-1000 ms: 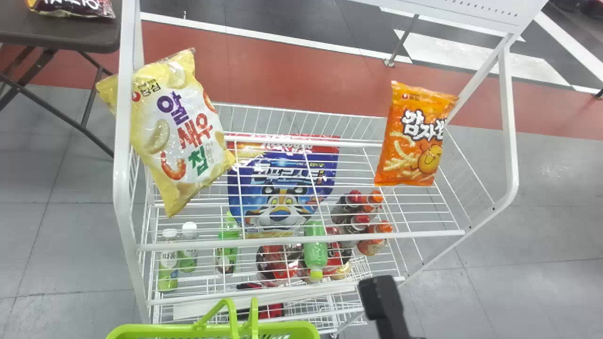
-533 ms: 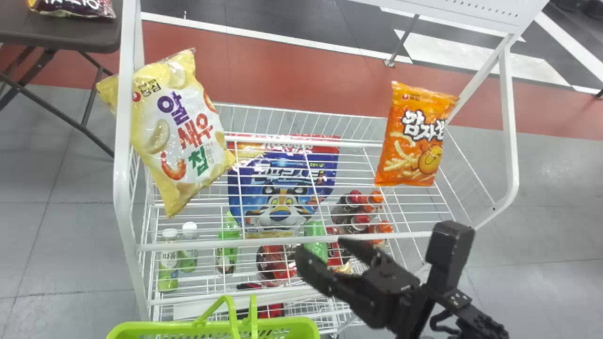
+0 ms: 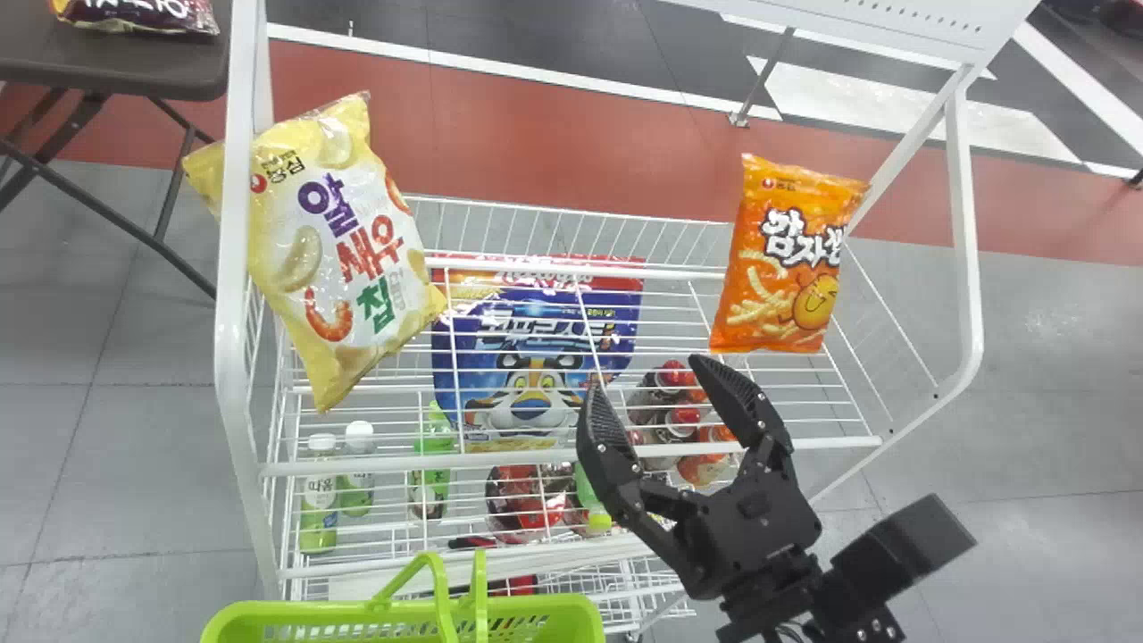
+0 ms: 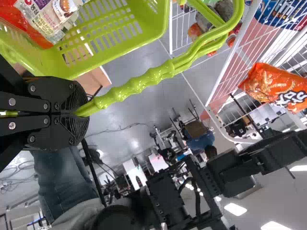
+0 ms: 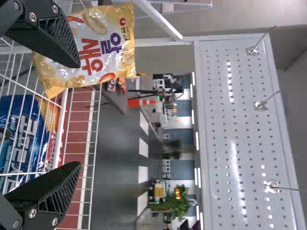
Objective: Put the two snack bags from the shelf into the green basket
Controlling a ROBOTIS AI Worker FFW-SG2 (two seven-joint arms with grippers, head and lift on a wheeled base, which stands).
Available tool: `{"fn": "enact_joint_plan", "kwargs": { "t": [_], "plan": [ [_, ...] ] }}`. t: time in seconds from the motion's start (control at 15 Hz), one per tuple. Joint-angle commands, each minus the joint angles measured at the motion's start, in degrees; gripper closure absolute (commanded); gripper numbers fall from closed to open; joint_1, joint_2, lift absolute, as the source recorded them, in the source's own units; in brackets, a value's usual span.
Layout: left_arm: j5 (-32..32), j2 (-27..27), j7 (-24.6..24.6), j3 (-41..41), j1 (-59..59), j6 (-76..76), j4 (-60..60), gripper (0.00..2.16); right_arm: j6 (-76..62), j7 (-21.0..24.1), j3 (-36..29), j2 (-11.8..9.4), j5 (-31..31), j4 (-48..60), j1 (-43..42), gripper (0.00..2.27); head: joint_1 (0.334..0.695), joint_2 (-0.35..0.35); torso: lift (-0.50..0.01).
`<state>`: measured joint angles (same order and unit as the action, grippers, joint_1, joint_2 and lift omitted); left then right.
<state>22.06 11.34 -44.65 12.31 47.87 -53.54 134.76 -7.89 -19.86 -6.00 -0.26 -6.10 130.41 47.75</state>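
Visibly, tilted yellow bag (image 3: 335,241), orange bag (image 3: 786,268); right tool (image 3: 644,373) spread, left tool (image 4: 87,110) clamping handle (image 4: 136,85).

The head view looks forward and down on the shelf (image 3: 234,313) from above its front; the left wrist view looks past its side from farther out; the right wrist view, nearer, looks across its upper part. Head and left share the orange bag (image 3: 790,259), head and right the yellow bag (image 3: 344,241)
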Motion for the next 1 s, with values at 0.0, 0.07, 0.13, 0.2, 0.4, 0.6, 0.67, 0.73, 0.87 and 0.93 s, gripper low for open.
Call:
{"fn": "enact_joint_plan", "kwargs": {
  "t": [0.0,0.07,0.13,0.2,0.4,0.6,0.67,0.73,0.87,0.93],
  "plan": [
    [0.2,0.0,0.0,0.0,-0.5,-0.2,-0.4,1.81,1.5,1.3,0.0,0.3,-0.2,0.3,0.4,0.09,0.695,-0.35,-0.011],
    [0.4,0.1,-0.1,0.0,-0.6,0.0,-0.6,1.81,4.0,2.0,-0.1,0.3,-0.8,0.8,0.5,0.09,0.695,-0.35,-0.011],
    [0.5,0.2,-0.3,0.0,-0.7,0.0,-0.6,1.81,5.2,2.4,-0.2,0.3,-1.0,1.0,0.6,0.09,0.695,-0.35,-0.011],
    [0.6,0.2,-0.3,0.0,-0.8,0.0,-0.6,1.81,5.6,2.7,-0.2,0.3,-1.2,1.2,0.7,0.09,0.695,-0.35,-0.011],
    [0.7,0.3,-0.4,0.0,-0.9,0.0,-0.6,1.81,7.3,2.8,0.2,0.3,-2.1,2.9,1.3,0.09,0.695,-0.35,-0.011],
    [0.7,0.3,-0.4,0.0,-0.9,-0.4,-0.4,1.81,8.4,3.6,0.8,0.3,-3.3,3.7,1.8,0.09,0.695,-0.35,-0.011],
    [0.7,0.3,-0.4,0.1,-0.9,-0.6,-0.3,1.81,8.4,3.7,0.8,0.3,-3.8,3.7,1.9,0.09,0.695,-0.35,-0.011],
    [0.7,0.3,-0.5,0.1,-0.9,-0.7,-0.3,1.81,8.4,3.7,0.8,0.3,-4.0,4.0,2.1,0.09,0.695,-0.35,-0.011],
    [0.7,0.4,-0.6,0.4,-0.9,-0.7,-0.3,1.81,9.8,3.7,0.7,0.3,-4.1,4.5,2.3,0.09,0.695,-0.35,-0.011],
    [0.6,0.5,-0.6,0.4,-0.9,-0.7,-0.2,1.81,10.5,3.7,0.7,0.3,-4.4,4.8,2.3,0.09,0.695,-0.35,-0.011]
  ]
}}
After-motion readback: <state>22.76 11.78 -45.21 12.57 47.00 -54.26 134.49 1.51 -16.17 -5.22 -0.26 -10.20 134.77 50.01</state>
